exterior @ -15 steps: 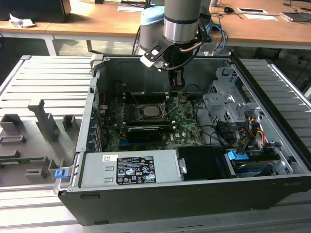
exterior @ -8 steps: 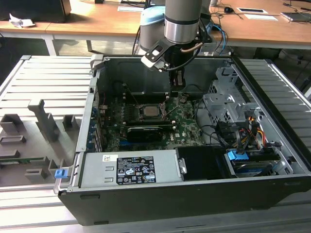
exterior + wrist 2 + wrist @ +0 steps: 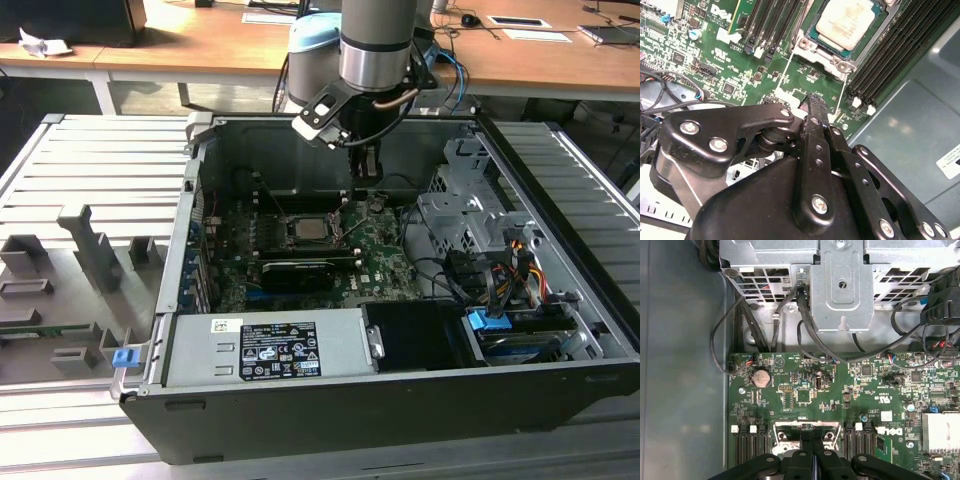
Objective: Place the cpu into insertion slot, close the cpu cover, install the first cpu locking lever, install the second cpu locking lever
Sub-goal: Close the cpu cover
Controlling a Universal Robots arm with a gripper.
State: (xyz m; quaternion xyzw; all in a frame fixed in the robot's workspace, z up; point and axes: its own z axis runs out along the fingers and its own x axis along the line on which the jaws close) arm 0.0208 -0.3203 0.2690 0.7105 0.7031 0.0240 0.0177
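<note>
The cpu (image 3: pixel 307 229) (image 3: pixel 845 22), a silvery-tan square, lies in the insertion slot (image 3: pixel 815 50) on the green motherboard (image 3: pixel 380 255). The cpu cover (image 3: pixel 842 64) lies flat as a metal frame around the chip. Two thin lever rods (image 3: pixel 785 75) (image 3: pixel 842 97) stick out from the socket toward my gripper. My gripper (image 3: pixel 368 188) (image 3: pixel 815 101) (image 3: pixel 813 440) hangs just above the board beside the socket, on the side toward the exterior view's right. Its black fingers (image 3: pixel 803 450) are pressed together, shut on nothing.
The open computer case has steel walls (image 3: pixel 300 160) all around. A metal drive cage (image 3: pixel 470 215) (image 3: pixel 842 285) with cables stands at the exterior view's right. The power supply (image 3: pixel 265 350) fills the near side. Black memory slots (image 3: pixel 895 55) flank the socket. Grey fixtures (image 3: pixel 85 255) stand outside.
</note>
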